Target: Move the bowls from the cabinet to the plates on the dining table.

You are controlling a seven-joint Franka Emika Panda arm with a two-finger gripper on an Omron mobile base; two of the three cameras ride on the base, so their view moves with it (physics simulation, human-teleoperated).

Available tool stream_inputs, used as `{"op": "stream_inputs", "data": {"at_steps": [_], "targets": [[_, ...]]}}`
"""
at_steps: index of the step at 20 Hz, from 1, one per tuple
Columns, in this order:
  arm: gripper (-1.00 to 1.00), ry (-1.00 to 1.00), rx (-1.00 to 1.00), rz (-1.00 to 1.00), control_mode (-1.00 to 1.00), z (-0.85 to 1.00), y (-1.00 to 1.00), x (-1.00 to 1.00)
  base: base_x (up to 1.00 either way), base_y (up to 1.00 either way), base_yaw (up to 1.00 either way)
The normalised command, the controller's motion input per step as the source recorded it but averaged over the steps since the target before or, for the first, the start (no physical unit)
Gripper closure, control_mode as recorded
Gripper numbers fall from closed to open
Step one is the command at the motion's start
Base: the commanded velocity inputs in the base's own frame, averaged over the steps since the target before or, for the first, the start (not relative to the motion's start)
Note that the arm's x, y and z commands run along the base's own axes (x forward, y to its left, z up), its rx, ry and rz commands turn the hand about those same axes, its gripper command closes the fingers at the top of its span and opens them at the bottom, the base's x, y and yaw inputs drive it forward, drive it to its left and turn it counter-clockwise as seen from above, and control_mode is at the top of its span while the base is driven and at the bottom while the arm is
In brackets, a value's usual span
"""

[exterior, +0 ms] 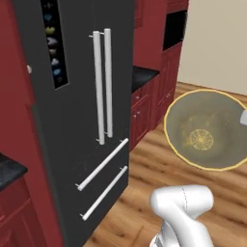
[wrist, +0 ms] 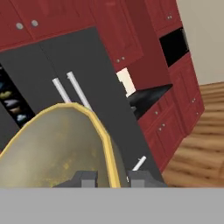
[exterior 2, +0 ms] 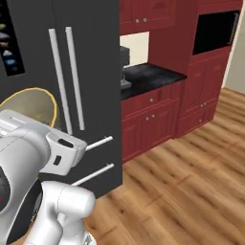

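Right now the end effector (wrist: 111,178) is gripping the olive-tan bowl (wrist: 57,146) by its rim: in the hand view the two dark fingertips (wrist: 87,178) are sitting on either side of the bowl's golden edge, closed narrowly onto it. The bowl is being carried in the air, tilted so that its speckled inside is facing the cameras. In the left base view the bowl (exterior: 207,129) is hanging over the wooden floor (exterior: 144,193), its golden rim standing out against the planks, with a yellow ring marking at its bottom. In the right base view the bowl (exterior 2: 28,109) is peeking up behind the white arm (exterior 2: 43,143), in front of the dark fridge (exterior 2: 91,72).

The fridge is standing tall with two long upright white handles (exterior: 102,84) side by side and two slanted drawer handles (exterior: 102,164) lower down. Beyond it a black countertop (exterior 2: 148,76) is running along red drawers (exterior 2: 148,112) with small silver knobs, and red wall cabinets (exterior 2: 146,14) are hanging above. Further on, a dark oven opening (exterior 2: 215,31) is sitting in a tall red unit.
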Motion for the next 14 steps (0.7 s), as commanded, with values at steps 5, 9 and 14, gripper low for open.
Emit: {"op": "stream_inputs", "data": {"at_steps": [5, 9, 14], "targets": [[1.0, 0.0, 0.0, 0.0, 1.0, 0.0, 0.0, 0.0, 0.0, -0.42, -0.34], [1.0, 0.0, 0.0, 0.0, 1.0, 0.0, 0.0, 0.0, 0.0, -0.41, -0.34], [1.0, 0.0, 0.0, 0.0, 1.0, 0.0, 0.0, 0.0, 0.0, -0.4, -0.34]]}}
